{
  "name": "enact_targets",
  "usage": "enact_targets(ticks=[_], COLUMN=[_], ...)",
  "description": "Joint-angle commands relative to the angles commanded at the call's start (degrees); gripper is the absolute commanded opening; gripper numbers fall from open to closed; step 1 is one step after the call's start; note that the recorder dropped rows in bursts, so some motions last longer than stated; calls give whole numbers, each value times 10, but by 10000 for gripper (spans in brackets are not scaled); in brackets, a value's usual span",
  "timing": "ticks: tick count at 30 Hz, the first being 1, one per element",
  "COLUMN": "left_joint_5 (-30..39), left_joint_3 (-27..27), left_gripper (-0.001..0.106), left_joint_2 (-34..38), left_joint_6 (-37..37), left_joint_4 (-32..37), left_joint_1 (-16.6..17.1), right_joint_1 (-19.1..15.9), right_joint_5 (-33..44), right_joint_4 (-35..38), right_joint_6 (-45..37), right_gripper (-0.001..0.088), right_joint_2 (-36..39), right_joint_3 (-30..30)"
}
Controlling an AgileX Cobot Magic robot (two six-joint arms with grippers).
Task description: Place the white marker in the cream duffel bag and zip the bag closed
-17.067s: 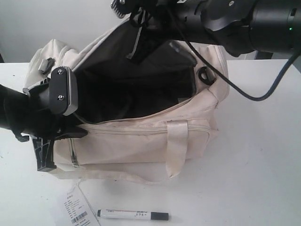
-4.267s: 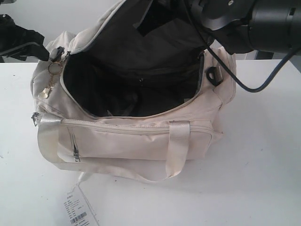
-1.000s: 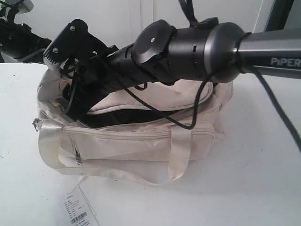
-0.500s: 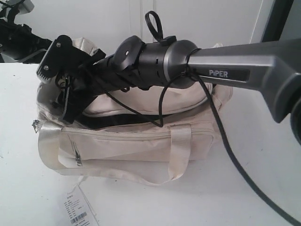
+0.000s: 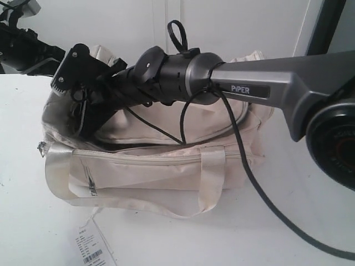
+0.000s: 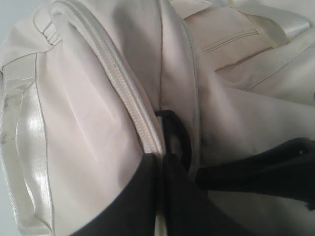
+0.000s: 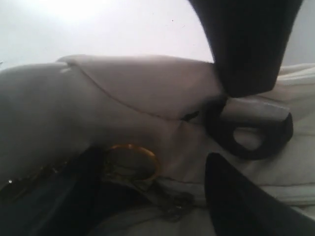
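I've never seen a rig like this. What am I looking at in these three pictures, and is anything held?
This is a two-armed robot at a white table. The wide picture comes from a camera off the arms; the two close ones from cameras on the wrists. A cream duffel bag lies on the table, a paper tag beside it. The right arm reaches across the bag, its pincer open at the bag's left end, near a gold ring; it seems to grip nothing. The left wrist picture shows the bag's zipper up close; that pincer is shut. No marker is visible.
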Motion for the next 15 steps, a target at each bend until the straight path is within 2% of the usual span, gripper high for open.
enact_targets(ticks=[2, 4, 6, 7, 15], left_joint_5=[0, 0, 0, 0, -2], left_joint_3=[0, 0, 0, 0, 0], left_gripper=[0, 0, 0, 0, 0], left_joint_2=[0, 0, 0, 0, 0], left_joint_6=[0, 2, 5, 5, 6], left_joint_4=[0, 0, 0, 0, -1], left_joint_1=[0, 0, 0, 0, 0], right_joint_1=[0, 0, 0, 0, 0], right_joint_5=[2, 5, 14, 20, 57], right_joint_4=[0, 0, 0, 0, 1], right_joint_6=[0, 0, 0, 0, 6], right_gripper=[412, 254, 54, 0, 0], right_joint_2=[1, 1, 1, 0, -16], right_joint_3=[-3, -6, -10, -13, -14])
